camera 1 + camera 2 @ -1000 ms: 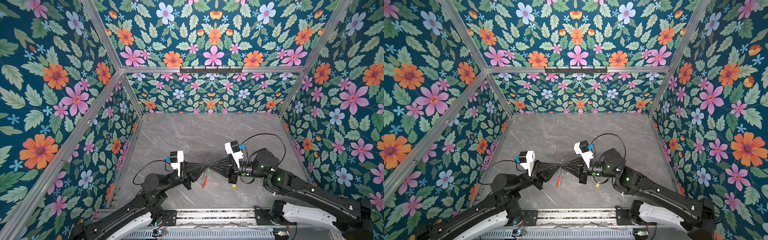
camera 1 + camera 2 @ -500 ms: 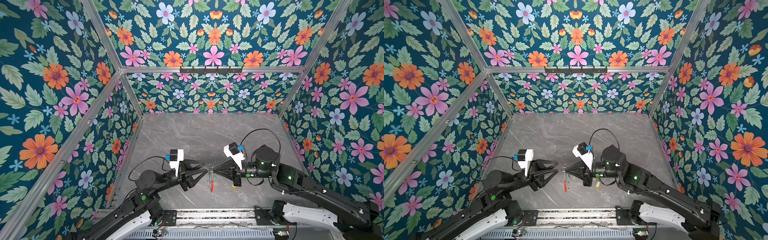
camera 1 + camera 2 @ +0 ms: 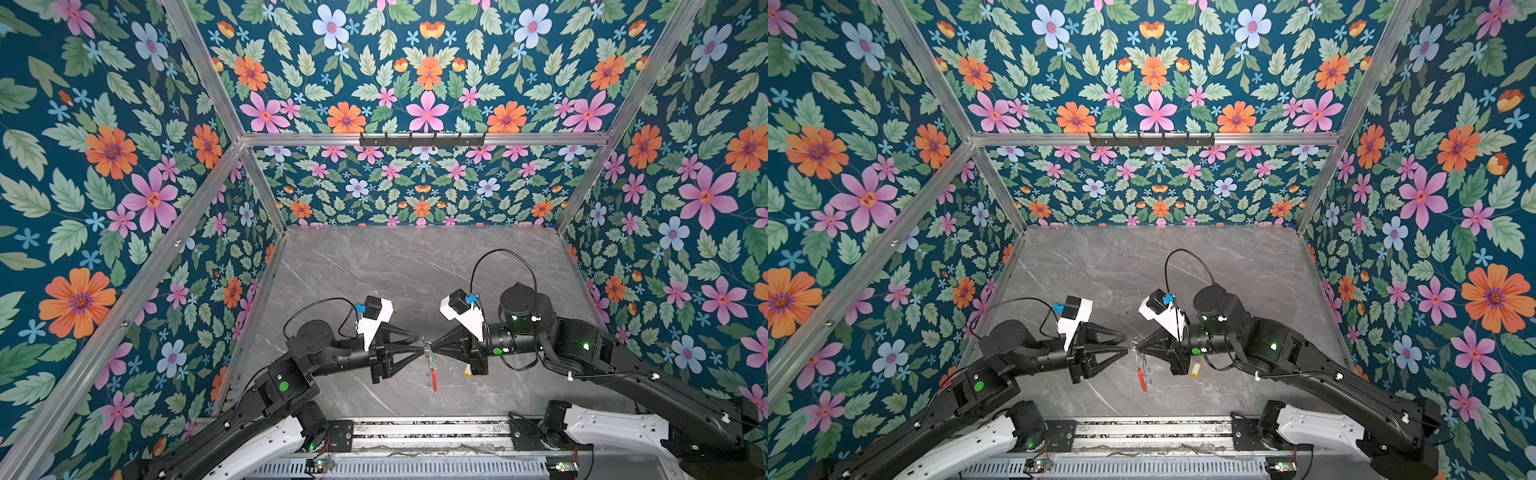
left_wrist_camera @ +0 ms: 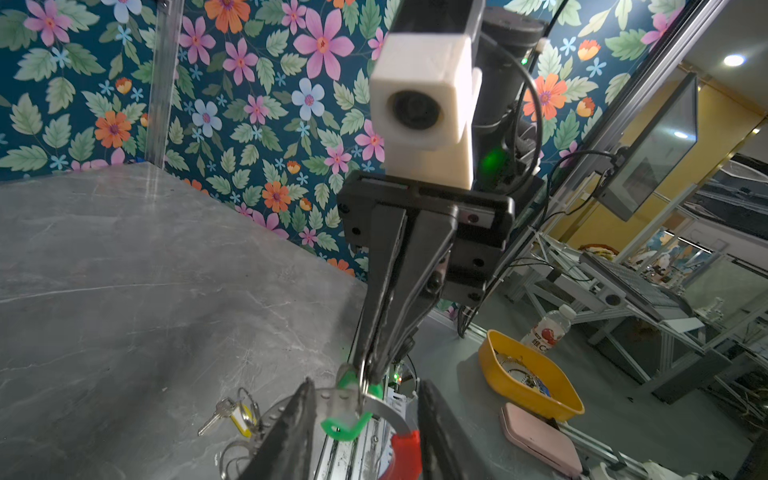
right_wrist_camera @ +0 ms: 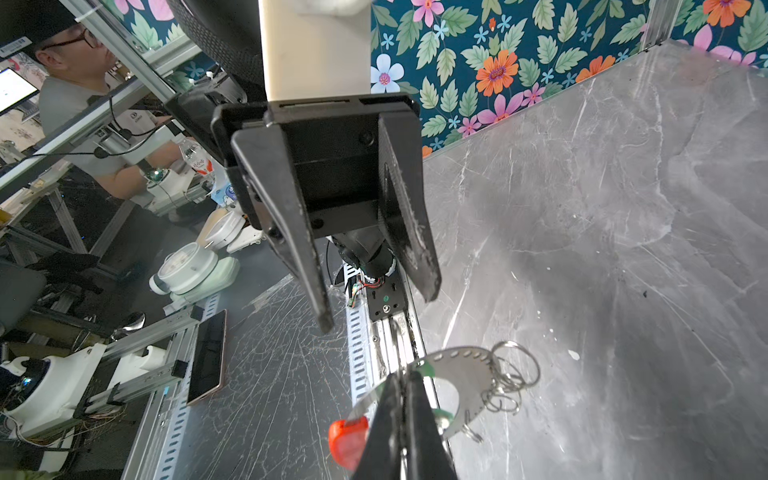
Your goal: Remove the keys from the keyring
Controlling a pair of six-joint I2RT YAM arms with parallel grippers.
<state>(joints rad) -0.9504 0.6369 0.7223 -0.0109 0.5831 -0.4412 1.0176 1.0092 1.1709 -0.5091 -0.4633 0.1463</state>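
— So, where is the keyring [image 5: 469, 374] at this moment?
— Up off the surface [image 3: 395, 270], near its front edge, between the two arms. The right gripper [image 4: 368, 368] is clamped on its rim, fingers pressed together, right beside the green tag [image 4: 349, 426].
— And the left gripper [image 3: 1126, 343]?
— Fingers apart, one on each side of the ring. In the left wrist view the flat grey band and the green tag sit in the gap between them. Whether either finger touches the metal, I cannot tell.
— How does the ring hang?
— Edge-on in both top views, with the red sleeve [image 5: 347, 440] at the end nearest the camera. A bunch of bare wire loops [image 5: 511, 374] dangles from the holes along the rim.
— Anything lying loose?
— Yes, the key with the yellow tag [image 4: 230, 415]. It lies flat on the surface, apart from the ring, under the right gripper's body. The metal of the green-tagged one I cannot make out.
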